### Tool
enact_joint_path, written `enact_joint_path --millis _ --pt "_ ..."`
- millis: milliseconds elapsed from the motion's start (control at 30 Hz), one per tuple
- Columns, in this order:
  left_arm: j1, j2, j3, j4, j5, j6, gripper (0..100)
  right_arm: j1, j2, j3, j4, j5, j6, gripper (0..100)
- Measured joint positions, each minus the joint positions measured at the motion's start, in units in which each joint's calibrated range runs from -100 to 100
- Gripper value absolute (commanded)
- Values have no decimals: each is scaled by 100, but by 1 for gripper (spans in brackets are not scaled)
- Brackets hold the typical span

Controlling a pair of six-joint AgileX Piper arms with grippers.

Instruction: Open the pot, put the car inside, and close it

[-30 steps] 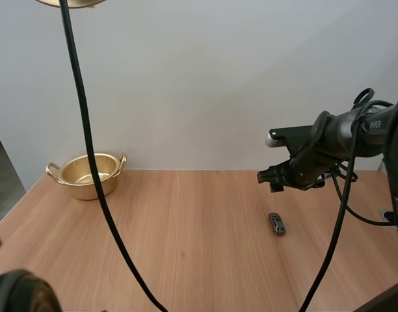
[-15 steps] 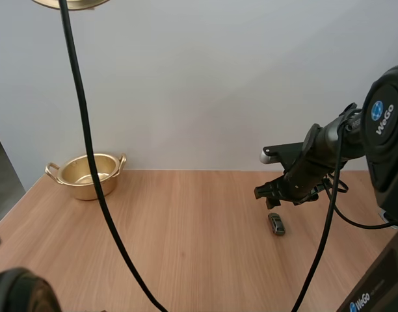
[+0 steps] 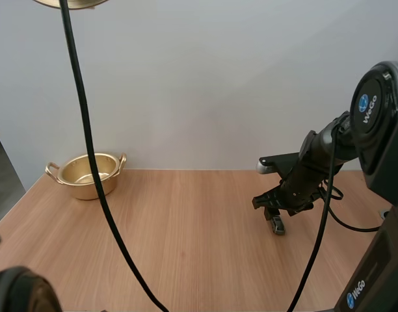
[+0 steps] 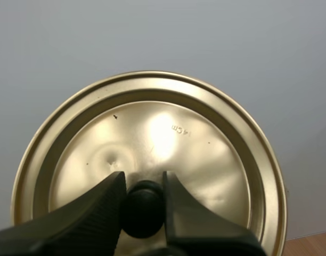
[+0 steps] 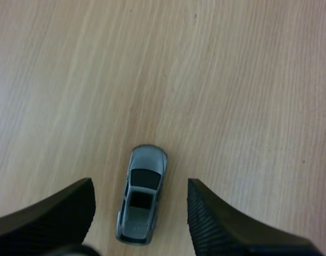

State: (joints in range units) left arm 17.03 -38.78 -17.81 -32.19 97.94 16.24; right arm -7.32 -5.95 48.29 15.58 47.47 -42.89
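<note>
So the pot is open, with my left end effector clamped on the knob of the lid, held up high. The car sits on the bench, well apart from the pot, between the spread fingers of my right end effector, ungripped. Grab, drop-in and closing are all left, I reckon.

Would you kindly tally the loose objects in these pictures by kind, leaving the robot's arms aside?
pot: 1
lid: 1
toy car: 1
Total: 3
</note>
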Motion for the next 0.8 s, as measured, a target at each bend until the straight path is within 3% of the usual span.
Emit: enact_joint_path --millis 233,333,467,633,700,800 --pt "0 0 0 0 0 0 0 0 276 0 0 8 1 78" --pt "0 0 0 0 0 12 0 0 280 0 29 -142 -35 59" --pt "0 0 0 0 0 12 0 0 280 0 79 -266 -47 22" --pt "0 0 0 0 0 12 0 0 280 0 93 -266 -47 11" --pt "0 0 0 0 0 23 0 0 280 0 93 -266 -47 0" --pt "0 0 0 0 0 23 0 0 280 0 93 -266 -77 0"
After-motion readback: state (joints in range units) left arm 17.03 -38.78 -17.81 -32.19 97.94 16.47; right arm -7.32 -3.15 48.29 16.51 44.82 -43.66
